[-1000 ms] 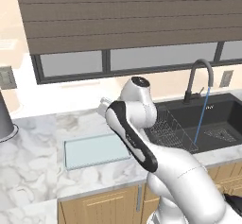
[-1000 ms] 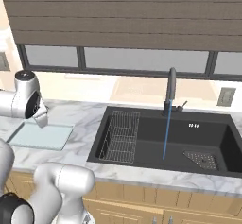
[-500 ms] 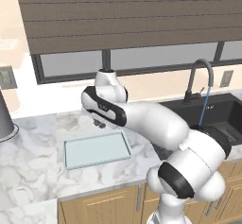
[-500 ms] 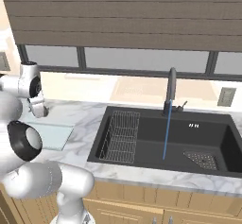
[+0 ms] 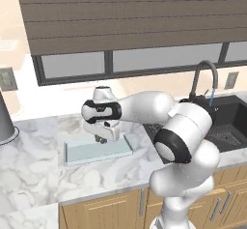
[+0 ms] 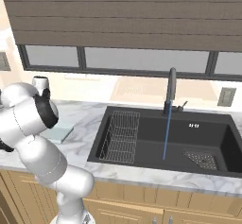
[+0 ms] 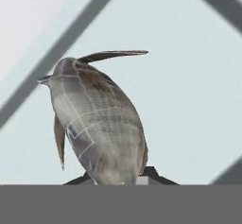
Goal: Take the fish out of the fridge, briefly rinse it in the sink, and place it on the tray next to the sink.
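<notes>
The gripper (image 5: 102, 138) hangs low over the tray (image 5: 98, 151), approx. above its middle, fingers pointing down at the pale blue-green surface; the jaws stand narrow and pinch the fish (image 7: 97, 121), which shows in the hand view as a grey-brown body running away from the finger tips, held at one end, w/ the far end and a thin fin reaching toward the tray's dark rim line; so the long axis of the fish lies across the gripper's own pointing direction, i.e. roughly level over the tray; in the left base view the fish itself is too small below the hand to tell apart. The relation that counts for the coming move, I judge, is fish to tray: the fish is directly over the tray floor, well inside the rim, and whether its far end touches the floor I cannot tell; a short lowering and then opening of the jaws should be enough, and bec. it is held roughly level it will probably just settle onto the tray when let go. The sink (image 6: 160, 138) lies well apart to the robot's right, w/ water running from the faucet (image 6: 171, 90).
</notes>
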